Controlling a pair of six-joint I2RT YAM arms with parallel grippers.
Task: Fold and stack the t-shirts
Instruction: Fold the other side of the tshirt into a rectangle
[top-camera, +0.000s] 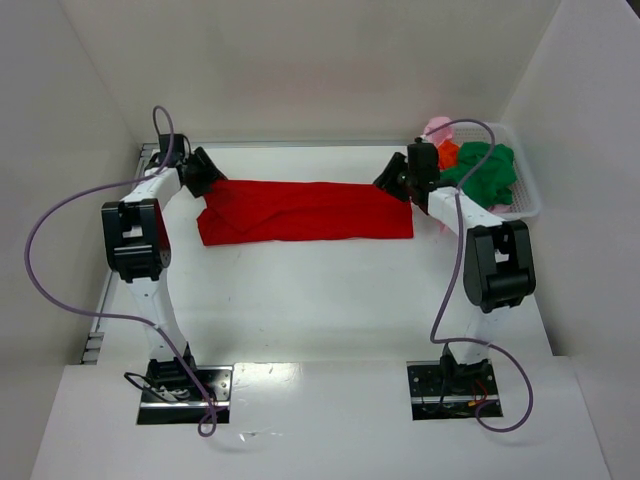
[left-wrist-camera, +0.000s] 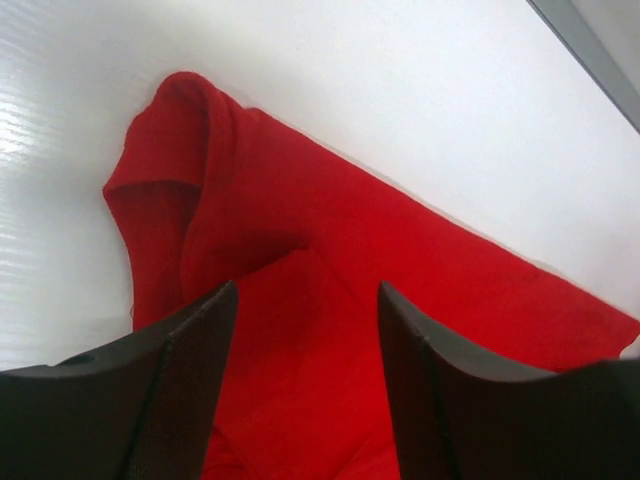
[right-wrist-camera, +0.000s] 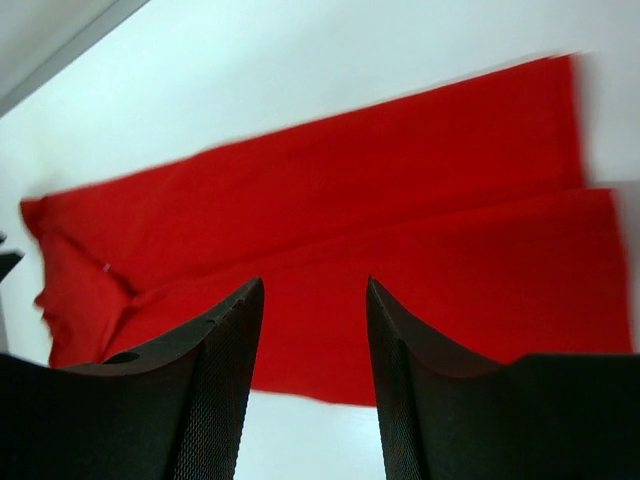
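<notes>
A bright red t-shirt (top-camera: 305, 210) lies folded lengthwise into a long strip across the back of the table. My left gripper (top-camera: 207, 178) is open just above its left end, where the cloth is bunched; the shirt (left-wrist-camera: 330, 260) fills the left wrist view under my gripper (left-wrist-camera: 308, 300). My right gripper (top-camera: 393, 180) is open above the shirt's right end, and the strip (right-wrist-camera: 330, 210) shows in the right wrist view beneath my gripper (right-wrist-camera: 314, 295). Neither gripper holds cloth. A dark green shirt (top-camera: 487, 172), an orange one (top-camera: 448, 153) and a pale pink one (top-camera: 436, 127) lie in the basket.
A white lattice basket (top-camera: 528, 200) stands at the back right corner, close behind my right arm. White walls enclose the table at the back and both sides. The table (top-camera: 320, 300) in front of the red shirt is bare white.
</notes>
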